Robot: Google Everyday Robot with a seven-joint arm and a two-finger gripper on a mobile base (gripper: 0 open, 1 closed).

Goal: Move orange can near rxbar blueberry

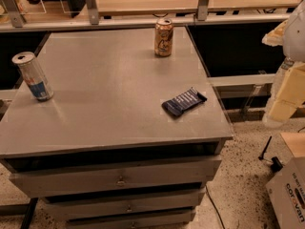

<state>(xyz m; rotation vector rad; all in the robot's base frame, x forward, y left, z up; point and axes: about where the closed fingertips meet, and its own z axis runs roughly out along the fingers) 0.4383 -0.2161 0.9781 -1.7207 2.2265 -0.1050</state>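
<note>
The orange can point(163, 37) stands upright at the far edge of the grey cabinet top point(109, 89), right of centre. The rxbar blueberry point(183, 102), a flat dark navy wrapper, lies at an angle near the top's right edge, well in front of the can. My gripper point(282, 106) hangs at the right edge of the view, off the cabinet and over the floor. It is to the right of the bar and apart from both things, and holds nothing that I can see.
A taller silver-and-blue can point(33, 76) stands upright near the left edge of the top. Drawers point(119, 178) front the cabinet below. A wooden shelf with metal posts point(90, 4) runs behind. A cardboard box point(290, 194) sits on the floor at the lower right.
</note>
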